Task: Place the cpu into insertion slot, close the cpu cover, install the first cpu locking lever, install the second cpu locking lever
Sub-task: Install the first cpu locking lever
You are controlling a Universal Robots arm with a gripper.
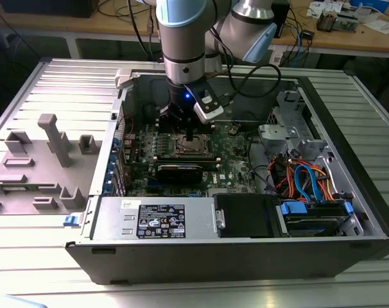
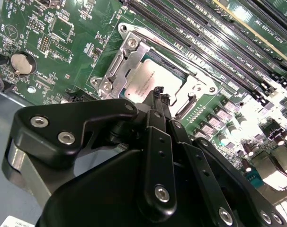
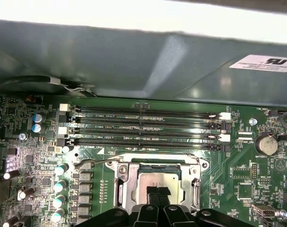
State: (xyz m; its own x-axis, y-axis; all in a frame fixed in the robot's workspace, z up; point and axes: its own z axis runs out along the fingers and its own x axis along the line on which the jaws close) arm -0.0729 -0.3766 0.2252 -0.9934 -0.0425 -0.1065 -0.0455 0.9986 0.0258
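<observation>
One cpu point(image 3: 150, 178); one cpu cover point(image 3: 123, 185); many memory slots point(image 3: 143, 124); one coin battery point(image 3: 265, 144).

From my screen, the claw point(image 1: 192, 136) hangs over a wide table point(image 1: 355, 109) of ribbed, pale metal slats that spreads out on every side of it. Well off toward the exterior view's left of the claw, a grey moulded fixture point(image 1: 50, 138) with upright posts and pockets lies on those slats. Beyond the claw, past the table's far edge, I see a wooden workbench point(image 1: 85, 25) on white legs point(image 1: 71, 45), with dark cables point(image 1: 127, 13) trailing across its top. Farther along the bench, toward the exterior view's right of the claw, lie loose papers point(image 1: 382, 25). Under the bench it is dark. Light gives the nearest slats a pale sheen
</observation>
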